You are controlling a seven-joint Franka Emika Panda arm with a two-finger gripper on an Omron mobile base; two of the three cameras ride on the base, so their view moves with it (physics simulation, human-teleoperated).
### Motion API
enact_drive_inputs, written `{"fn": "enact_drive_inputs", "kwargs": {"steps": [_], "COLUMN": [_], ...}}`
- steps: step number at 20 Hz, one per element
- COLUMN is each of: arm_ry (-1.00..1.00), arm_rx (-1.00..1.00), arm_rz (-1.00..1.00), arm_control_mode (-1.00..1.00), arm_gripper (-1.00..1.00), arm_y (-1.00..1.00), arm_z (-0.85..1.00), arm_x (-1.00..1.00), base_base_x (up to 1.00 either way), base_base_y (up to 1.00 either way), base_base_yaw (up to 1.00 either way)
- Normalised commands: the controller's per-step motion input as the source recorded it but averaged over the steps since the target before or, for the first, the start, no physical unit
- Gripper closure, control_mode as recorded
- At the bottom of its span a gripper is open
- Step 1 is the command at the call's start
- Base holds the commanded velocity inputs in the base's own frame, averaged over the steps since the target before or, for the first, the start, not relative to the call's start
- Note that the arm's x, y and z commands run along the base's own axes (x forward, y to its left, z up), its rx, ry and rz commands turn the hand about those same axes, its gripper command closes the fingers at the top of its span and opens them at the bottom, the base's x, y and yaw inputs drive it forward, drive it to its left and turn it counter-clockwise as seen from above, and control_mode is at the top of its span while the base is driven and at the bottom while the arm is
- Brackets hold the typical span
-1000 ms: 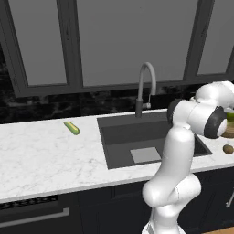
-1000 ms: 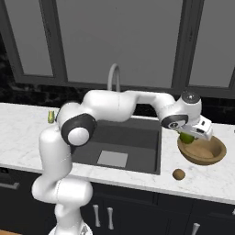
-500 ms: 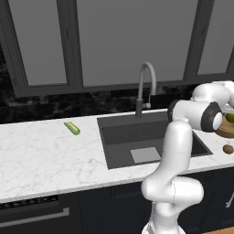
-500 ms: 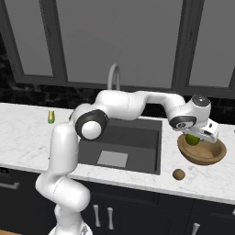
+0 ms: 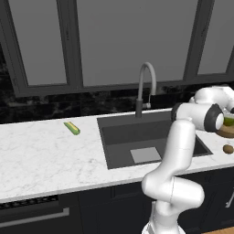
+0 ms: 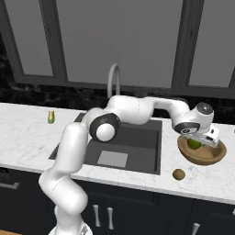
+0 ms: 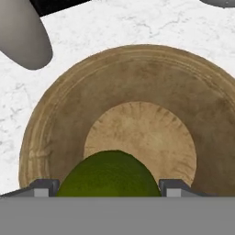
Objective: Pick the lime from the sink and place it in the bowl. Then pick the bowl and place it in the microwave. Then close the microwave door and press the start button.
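Observation:
The yellow-green lime [image 6: 194, 143] sits between the two fingers of my gripper [image 6: 196, 139], which is shut on it just above the inside of the tan wooden bowl [image 6: 209, 159]. In the hand view the lime [image 7: 110, 173] fills the gap between the fingertips [image 7: 44, 187], with the bowl's rim [image 7: 50, 110] and pale floor right below. The bowl stands on the white counter to the right of the dark sink [image 6: 137, 146]. From the left base view, the lime [image 5: 228, 121] and bowl [image 5: 226, 133] peek out behind my forearm. The microwave is out of view.
A small brown round fruit [image 6: 178, 174] lies on the counter just in front of the bowl. A curved grey faucet [image 6: 114, 81] rises behind the sink. A long yellow-green vegetable [image 5: 71, 128] lies on the counter left of the sink. Dark windows back the counter.
The gripper, still holding the lime, has shifted slightly right and lower over the bowl. My elbow has swung to the right. The bowl and brown fruit have not moved.

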Motion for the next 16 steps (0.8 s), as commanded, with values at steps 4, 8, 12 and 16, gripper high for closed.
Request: {"fn": "enact_drive_inputs", "kwargs": {"steps": [4,8,12,16], "arm_ry": [0.00,0.00,0.00,0.00], "arm_rx": [0.04,0.00,0.01,0.01], "arm_rz": [0.00,0.00,0.00,0.00], "arm_control_mode": [-1.00,-1.00,-1.00,-1.00], "arm_gripper": [1.00,1.00,1.00,1.00], "arm_y": [-0.26,-0.08,-0.06,-0.11], "arm_z": [-0.42,-0.43,-0.39,-0.31], "arm_x": [0.26,0.31,0.31,0.25], "base_base_x": [0.00,0.00,0.00,0.00], "base_base_y": [0.00,0.00,0.00,0.00], "base_base_yaw": [0.00,0.00,0.00,0.00]}}
